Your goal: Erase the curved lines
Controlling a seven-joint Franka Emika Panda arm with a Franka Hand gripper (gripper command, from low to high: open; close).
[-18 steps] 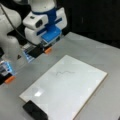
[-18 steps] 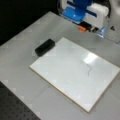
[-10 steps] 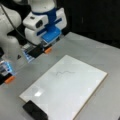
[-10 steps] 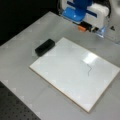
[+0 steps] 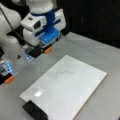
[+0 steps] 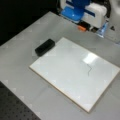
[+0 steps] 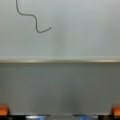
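The curve lines [image 5: 65, 73] are a thin dark squiggle on the white board [image 5: 75, 97] in both front views; the curve lines [image 6: 88, 70] lie near a glare spot. In the wrist view the curve lines [image 7: 35, 21] sit at the upper left, on the board [image 7: 80, 37] beyond its edge. My gripper [image 5: 49, 43] hangs over the grey table behind the board, apart from it. It is open, its orange fingertips [image 7: 3, 110] stand wide apart and nothing is between them. A black eraser [image 6: 45, 46] lies on the table at the board's short edge, far from the gripper.
The grey table [image 6: 22, 82] surrounds the board on all sides. The eraser [image 5: 35, 111] lies along the board's short edge. The white and blue arm body [image 5: 42, 22] fills the top left, and the arm body [image 6: 85, 11] stands behind the board. Dark background lies beyond the table.
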